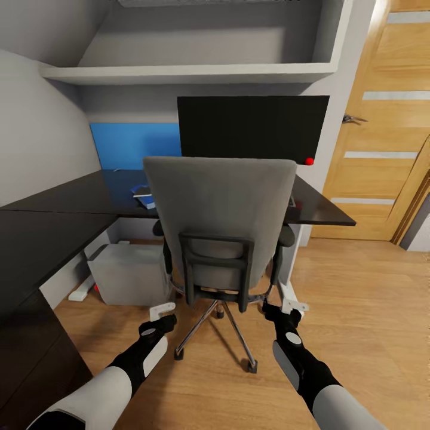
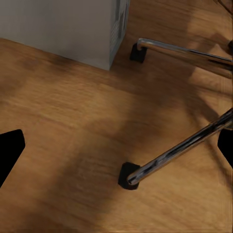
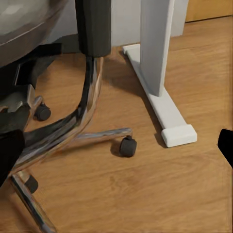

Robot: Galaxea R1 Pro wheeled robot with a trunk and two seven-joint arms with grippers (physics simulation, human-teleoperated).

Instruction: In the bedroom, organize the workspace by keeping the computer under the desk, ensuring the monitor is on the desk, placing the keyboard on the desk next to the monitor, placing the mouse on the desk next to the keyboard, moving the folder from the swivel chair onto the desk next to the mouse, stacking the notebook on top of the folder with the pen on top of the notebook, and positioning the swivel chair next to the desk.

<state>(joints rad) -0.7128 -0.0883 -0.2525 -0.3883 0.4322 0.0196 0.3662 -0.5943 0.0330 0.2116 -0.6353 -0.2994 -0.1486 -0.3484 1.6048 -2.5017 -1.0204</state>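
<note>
Step in hand: by my reading, the last one, bringing the swivel chair (image 1: 220, 209) in against the desk (image 1: 71, 200).
Chair: stood upright with its grey back toward the camera, seat tucked partly under the desk edge, chrome base (image 1: 216, 325) on the wood floor (image 1: 358, 310).
Key relation: the chair lay at 12 o'clock from both arms, centred between them; its backrest rose vertically, so each arm looked equally near, one to each side of the base.
Left gripper (image 1: 160, 316): low at 7 o'clock of the chair base, fingers spread, holding nothing; its wrist view showed a caster (image 2: 128, 176) on the floor between the tips.
Right gripper (image 1: 285, 310): low at 5 o'clock of the base, jaws apart, empty, near the white desk foot (image 3: 167, 114).
Computer (image 1: 128, 273): on the floor under the desk, at 10 o'clock of the left gripper.
Monitor (image 1: 254, 126): upright on the desk behind the chair.
Folder (image 1: 144, 195): blue stack on the desk, mostly hidden by the backrest.
Hidden: keyboard, mouse, notebook and pen could not be made out; the seat top was screened.
</note>
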